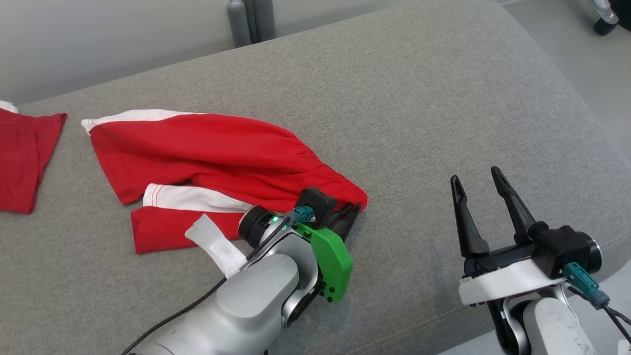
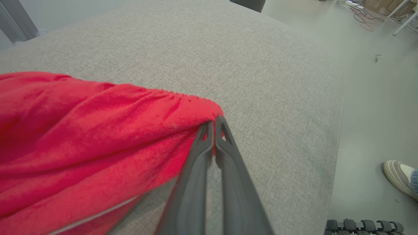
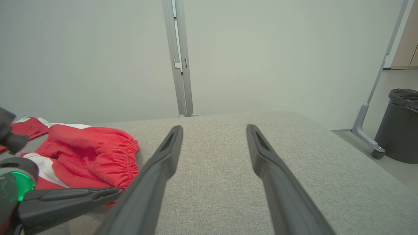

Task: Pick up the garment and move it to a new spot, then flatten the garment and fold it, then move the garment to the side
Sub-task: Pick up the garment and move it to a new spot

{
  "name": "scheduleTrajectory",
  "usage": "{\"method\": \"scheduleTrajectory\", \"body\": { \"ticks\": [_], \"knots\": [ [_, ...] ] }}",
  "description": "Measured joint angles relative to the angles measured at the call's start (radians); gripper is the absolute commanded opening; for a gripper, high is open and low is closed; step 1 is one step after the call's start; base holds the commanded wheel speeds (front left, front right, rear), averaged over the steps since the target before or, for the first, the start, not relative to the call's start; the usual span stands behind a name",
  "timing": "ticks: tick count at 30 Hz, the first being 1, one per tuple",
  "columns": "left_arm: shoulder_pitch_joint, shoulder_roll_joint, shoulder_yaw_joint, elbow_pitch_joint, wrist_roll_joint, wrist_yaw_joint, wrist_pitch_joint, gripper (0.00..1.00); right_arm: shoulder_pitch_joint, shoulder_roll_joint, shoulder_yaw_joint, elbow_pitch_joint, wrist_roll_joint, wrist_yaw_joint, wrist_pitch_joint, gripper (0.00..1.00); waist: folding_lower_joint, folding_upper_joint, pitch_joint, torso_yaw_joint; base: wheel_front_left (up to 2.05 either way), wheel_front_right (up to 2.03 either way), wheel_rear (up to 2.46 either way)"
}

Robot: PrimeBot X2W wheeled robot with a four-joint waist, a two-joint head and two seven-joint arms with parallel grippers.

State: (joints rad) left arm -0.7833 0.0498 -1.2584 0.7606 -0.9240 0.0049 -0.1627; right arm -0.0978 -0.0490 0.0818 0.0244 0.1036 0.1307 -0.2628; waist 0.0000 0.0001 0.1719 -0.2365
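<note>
Left gripper (image 1: 351, 213) was pinched onto the red shorts (image 1: 212, 148) at the waistband corner, frame centre, likely for dragging. Right gripper (image 1: 475, 178) sat lower right, fingers wide, empty, on standby.

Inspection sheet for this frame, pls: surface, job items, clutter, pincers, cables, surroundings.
Surface: grey fabric cushion, bare on its right half.
Job's things: red shorts with white stripes, crumpled on the cushion, one waistband corner pinched.
Clutter: second red garment at the cushion's far left.
Grippers: left pincer shut on the shorts' waistband corner; right pincer open, holding nothing.
Cables: black cable along the left forearm; teal plug at the right wrist; loose wires on the floor.
Surroundings: a person's shoe beside the cushion; dark bin; metal post against a pale wall.
</note>
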Motion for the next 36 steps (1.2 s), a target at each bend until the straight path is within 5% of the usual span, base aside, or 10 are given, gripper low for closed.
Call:
{"method": "scheduleTrajectory", "body": {
  "ticks": [15,27,36],
  "knots": [
    [-0.008,-0.001,-0.004,0.021,-0.077,0.031,-0.086,1.00,0.051,0.000,-0.042,0.002,-0.013,0.000,0.000,1.00,0.0000,0.0000,-0.061,0.080,0.00,0.00,0.00],
    [0.060,0.050,0.225,0.251,-0.124,0.057,-0.100,1.00,0.112,0.000,-0.042,0.000,-0.015,0.000,0.000,1.00,0.0000,0.0000,-0.145,0.173,0.00,0.00,0.00],
    [0.063,0.077,0.357,0.324,-0.131,0.060,-0.101,1.00,0.094,0.000,-0.030,-0.014,-0.027,0.000,0.000,1.00,0.0000,0.0000,-0.105,0.178,0.00,0.00,0.00]
  ]
}}
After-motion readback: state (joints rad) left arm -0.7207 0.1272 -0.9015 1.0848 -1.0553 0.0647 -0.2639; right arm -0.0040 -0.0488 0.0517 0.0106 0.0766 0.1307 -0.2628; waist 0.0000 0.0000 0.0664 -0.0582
